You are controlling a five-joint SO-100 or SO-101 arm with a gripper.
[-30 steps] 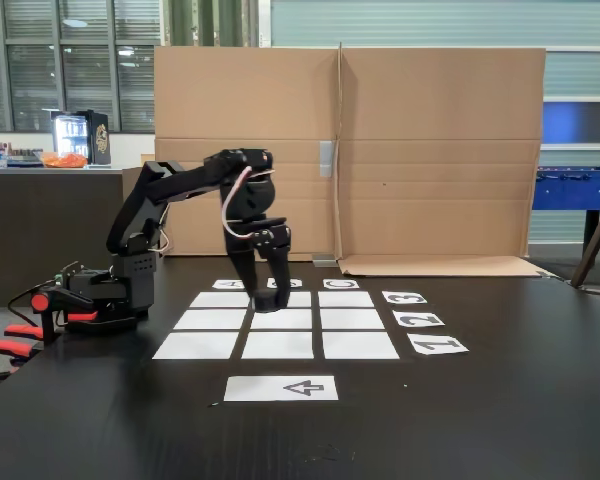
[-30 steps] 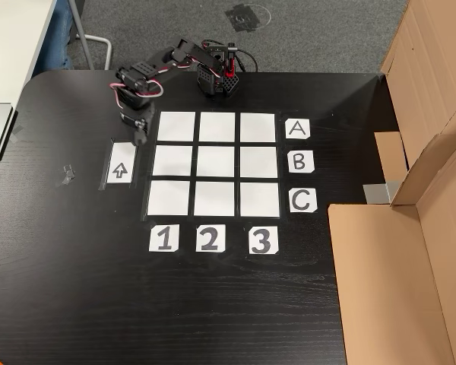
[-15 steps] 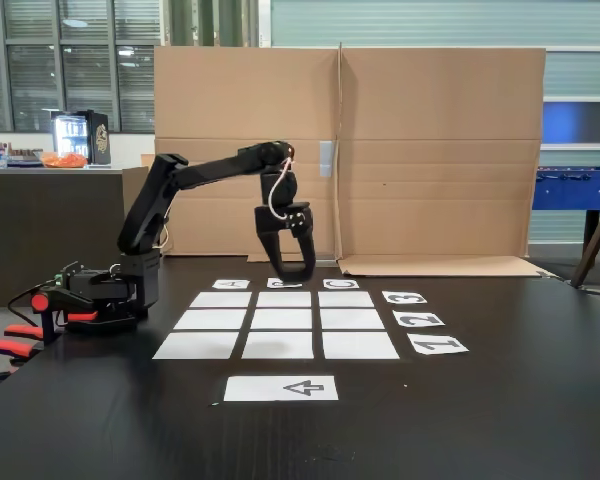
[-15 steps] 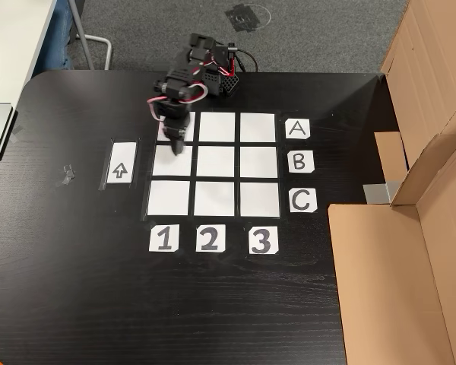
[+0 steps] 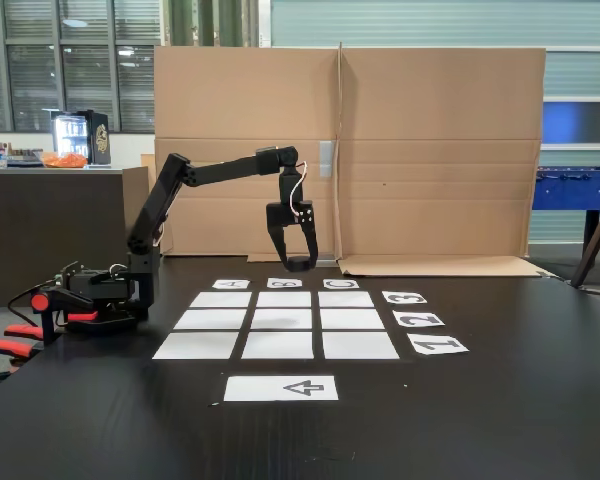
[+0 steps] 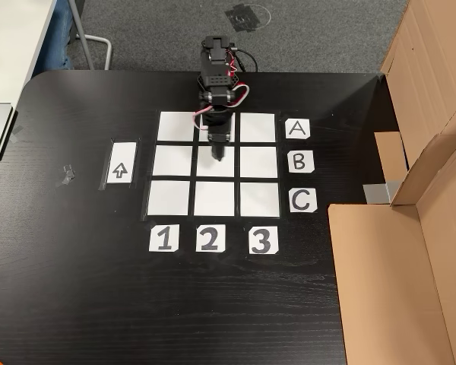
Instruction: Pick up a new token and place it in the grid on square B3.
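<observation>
The grid (image 6: 174,198) of nine white paper squares lies on the black table, with labels A, B, C and 1, 2, 3 beside it. Square B3 (image 6: 258,162) is bare; in the side-on fixed view square B3 (image 5: 284,299) is the far middle one. My gripper (image 6: 219,157) hangs above the centre square, one square short of B3. In the side-on fixed view the gripper (image 5: 298,264) points down, well clear of the paper, its fingertips joined by a small dark lump that looks like the token (image 5: 298,265).
A white arrow strip (image 6: 120,163) lies beside the grid's row 1. The arm's base (image 5: 100,295) stands at the table edge near label A. Tall cardboard sheets (image 5: 430,150) close off the far side, and a flat cardboard piece (image 6: 395,289) lies past label C.
The arm has swung away from the arrow strip and stretched out over the grid, and now hangs above the centre square.
</observation>
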